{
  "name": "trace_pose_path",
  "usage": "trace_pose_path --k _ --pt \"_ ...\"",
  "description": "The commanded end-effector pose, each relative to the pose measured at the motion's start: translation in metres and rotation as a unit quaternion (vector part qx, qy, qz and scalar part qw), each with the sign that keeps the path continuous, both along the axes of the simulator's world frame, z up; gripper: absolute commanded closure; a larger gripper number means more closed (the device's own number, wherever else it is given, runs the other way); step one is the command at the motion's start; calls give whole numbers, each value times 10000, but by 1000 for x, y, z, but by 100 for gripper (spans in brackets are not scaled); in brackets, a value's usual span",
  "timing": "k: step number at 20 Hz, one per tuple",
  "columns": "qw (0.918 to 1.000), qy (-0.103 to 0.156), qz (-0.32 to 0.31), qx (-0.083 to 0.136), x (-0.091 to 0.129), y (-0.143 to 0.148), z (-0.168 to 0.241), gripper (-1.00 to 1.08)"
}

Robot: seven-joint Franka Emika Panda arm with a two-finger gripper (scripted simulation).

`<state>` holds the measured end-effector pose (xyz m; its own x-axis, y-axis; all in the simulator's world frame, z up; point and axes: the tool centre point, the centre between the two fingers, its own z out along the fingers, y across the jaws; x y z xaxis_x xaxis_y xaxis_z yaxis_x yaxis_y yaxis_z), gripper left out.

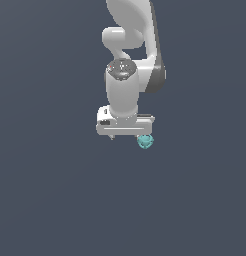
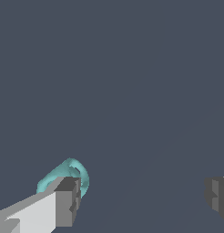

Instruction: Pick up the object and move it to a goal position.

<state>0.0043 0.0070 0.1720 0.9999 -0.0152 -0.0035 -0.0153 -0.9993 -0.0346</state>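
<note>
Jaws spread wide, one fingertip (image 2: 67,200) beside the object (image 2: 68,175).

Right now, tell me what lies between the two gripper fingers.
Nothing: the wrist view shows bare surface between the fingers. The teal object sits behind one finger, outside the gap.

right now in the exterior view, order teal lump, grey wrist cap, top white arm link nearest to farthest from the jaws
1. teal lump, right beneath, toward the exterior view's right
2. grey wrist cap, higher up the arm
3. top white arm link, at the frame's top
</note>
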Motion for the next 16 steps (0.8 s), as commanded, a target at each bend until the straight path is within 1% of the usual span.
trace_pose_path --k 1,10,16 --pt "10000 0 0 0 0 0 0 -92" --pt "9997 166 -124 105 -9 -12 -18 -92" --pt "9998 154 -32 90 -9 -9 -19 -92"
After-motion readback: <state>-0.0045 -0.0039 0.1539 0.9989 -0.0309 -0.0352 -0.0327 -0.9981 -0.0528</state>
